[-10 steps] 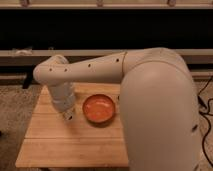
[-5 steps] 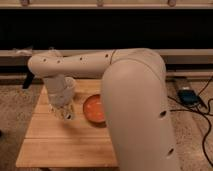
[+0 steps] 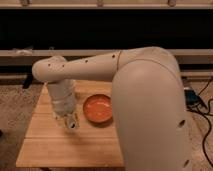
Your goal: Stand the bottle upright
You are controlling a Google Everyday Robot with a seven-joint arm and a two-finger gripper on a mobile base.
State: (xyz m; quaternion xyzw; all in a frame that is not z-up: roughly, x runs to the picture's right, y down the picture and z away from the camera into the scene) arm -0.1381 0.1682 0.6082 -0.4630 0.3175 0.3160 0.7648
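1. you are looking at the robot's big white arm (image 3: 145, 90). it is filling the right and near part of the view and reaching left across a wooden slatted worktop (image 3: 45, 150).
2. the arm's wrist is pointing down over the left half of the worktop. the gripper (image 3: 71, 123) is hanging at its lower end, well above the boards and just left of an orange bowl (image 3: 97, 109).
3. the jaws are sitting together, fully closed.
4. a small dark-and-pale shape is showing right at the gripper's tip. you cannot tell whether it is part of the gripper or something caught in it.
5. you cannot tell where the bottle is, or whether it is lying or standing. the wrist and gripper are hiding the boards under them.
6. the orange bowl is sitting upright near the middle of the worktop. its right edge is meeting the outline of the arm.
7. dark cables (image 3: 205, 120) are trailing over the floor at the far right, and a pale ledge (image 3: 25, 54) is running across behind the worktop.
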